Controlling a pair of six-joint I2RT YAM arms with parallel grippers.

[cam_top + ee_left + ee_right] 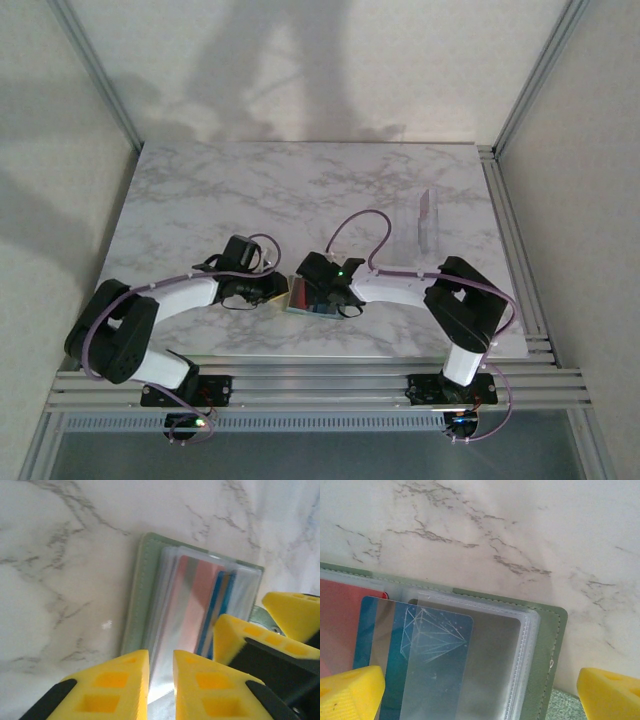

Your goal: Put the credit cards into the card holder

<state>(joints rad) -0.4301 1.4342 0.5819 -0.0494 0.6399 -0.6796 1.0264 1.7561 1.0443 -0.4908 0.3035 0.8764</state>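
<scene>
Left gripper (161,665) hung empty just above the holder's edge; right gripper (480,692) gaped wide over it. Card (385,640) looked half-in, needing a push home.

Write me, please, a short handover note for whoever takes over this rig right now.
Left hand: nearly closed, empty, just above the edge of the card holder, which lies open on the table between both arms.
Right hand: wide open, straddling the holder, holding nothing.
Done: red card and teal card sit among the sleeves; the teal one looks only partly in.
To do: seat the teal card, then check the clear stand far right, which may hold another card.
</scene>
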